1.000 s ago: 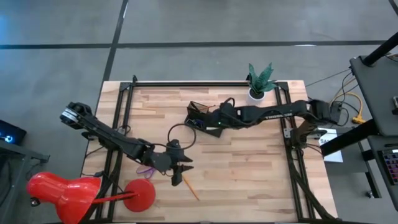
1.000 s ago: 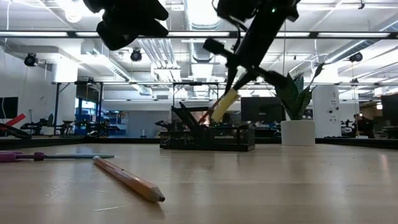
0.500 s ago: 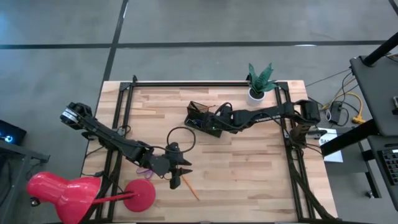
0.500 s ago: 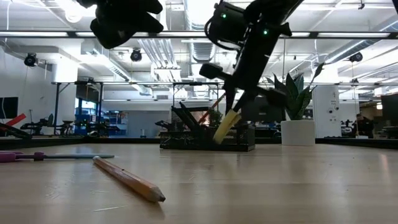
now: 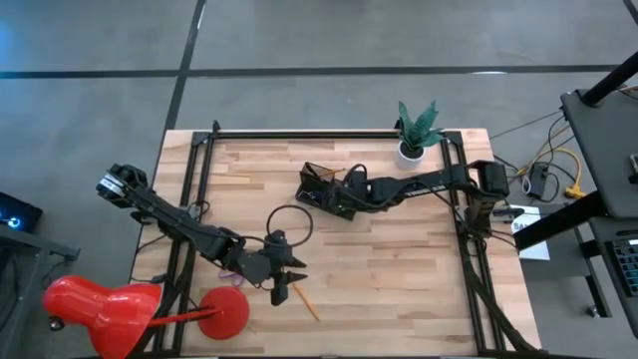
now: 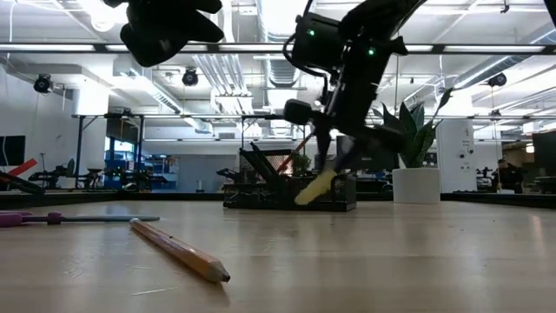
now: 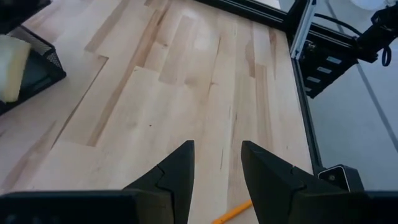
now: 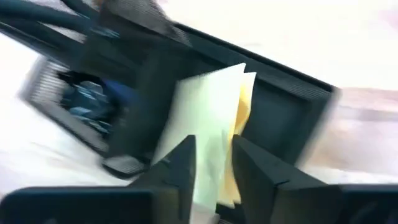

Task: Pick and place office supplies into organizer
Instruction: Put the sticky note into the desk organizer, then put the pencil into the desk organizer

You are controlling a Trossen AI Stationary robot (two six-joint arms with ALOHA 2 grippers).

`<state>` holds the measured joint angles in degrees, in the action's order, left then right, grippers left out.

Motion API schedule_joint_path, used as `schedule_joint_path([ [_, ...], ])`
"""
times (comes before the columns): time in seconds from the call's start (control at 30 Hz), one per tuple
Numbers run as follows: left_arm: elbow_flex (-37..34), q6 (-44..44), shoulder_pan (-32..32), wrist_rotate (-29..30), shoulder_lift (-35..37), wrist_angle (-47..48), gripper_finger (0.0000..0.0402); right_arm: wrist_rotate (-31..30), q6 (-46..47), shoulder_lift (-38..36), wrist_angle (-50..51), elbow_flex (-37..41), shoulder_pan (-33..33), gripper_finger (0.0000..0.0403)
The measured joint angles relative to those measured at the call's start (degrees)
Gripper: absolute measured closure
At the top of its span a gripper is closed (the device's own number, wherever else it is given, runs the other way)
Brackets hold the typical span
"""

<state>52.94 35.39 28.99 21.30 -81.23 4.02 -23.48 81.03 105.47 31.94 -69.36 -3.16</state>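
While lowering a yellow square sticky-note pad (image 8: pixel 214 124) into the dark wire-mesh organizer (image 5: pixel 327 192): right end effector (image 8: pixel 211 168), fingers easing apart. Left end effector (image 7: pixel 216 163), parted and empty, above orange pencil (image 6: pixel 178 248). Next: withdrawing upward cleanly.

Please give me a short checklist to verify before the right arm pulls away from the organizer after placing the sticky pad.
1. Sticky pad over the organizer: ok, it leans on the organizer's wall.
2. Pad fully released by right gripper: cannot tell, it sits between the fingers.
3. Pad settled inside: not ok, it stands tilted.
4. Organizer upright: ok.
5. Left gripper clear of the right arm: ok, open, hovering over the pencil.
6. Plant clear of the retreat path: cannot tell.
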Motion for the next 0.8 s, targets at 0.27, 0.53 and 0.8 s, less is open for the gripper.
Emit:
schedule_joint_path([
  [0.27,-0.31,0.38,0.47,0.01,0.00,-0.02,0.0284,4.61,-6.41,-1.20,9.91,-0.09,1.18,0.0250],
  [0.53,-3.35,5.03,2.34,0.00,-0.02,0.01,0.0284,5.72,-44.03,-4.90,9.49,-4.46,10.56,0.0227],
  [0.8,-8.05,11.85,7.57,-0.04,-0.02,0.97,0.0284,12.49,-73.10,-3.20,5.57,-8.44,24.52,0.0230],
])
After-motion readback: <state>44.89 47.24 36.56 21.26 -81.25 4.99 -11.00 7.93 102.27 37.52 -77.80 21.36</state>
